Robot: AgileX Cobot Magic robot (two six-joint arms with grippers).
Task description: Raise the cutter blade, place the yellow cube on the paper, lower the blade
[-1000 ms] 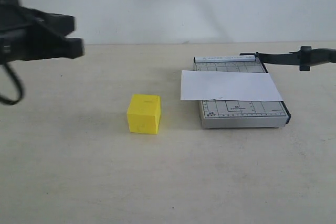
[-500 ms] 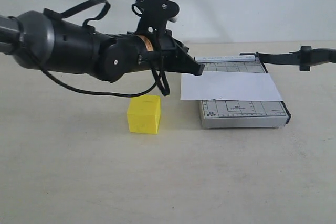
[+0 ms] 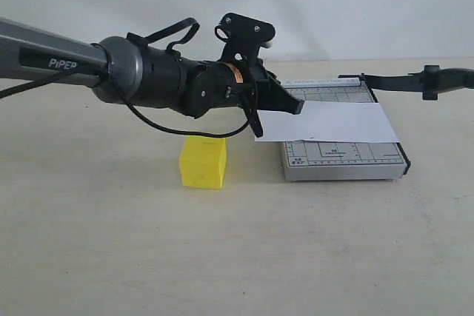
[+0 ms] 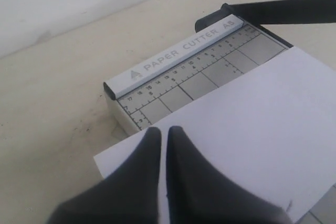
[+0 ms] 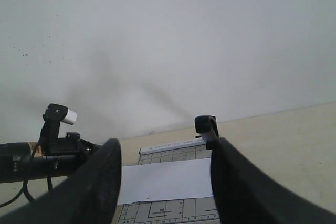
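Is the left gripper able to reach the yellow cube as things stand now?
Probably yes. The yellow cube stands free on the table, nothing on it. But the left gripper is shut and hangs over the paper, so it must pull back and open.

We see the left arm (image 3: 141,79) now stretched in from the left edge, where a second ago only its blurred end shows. It crosses above the yellow cube (image 3: 203,161), and the left gripper (image 3: 298,107), jaws together, reaches the left end of the paper (image 3: 333,121).
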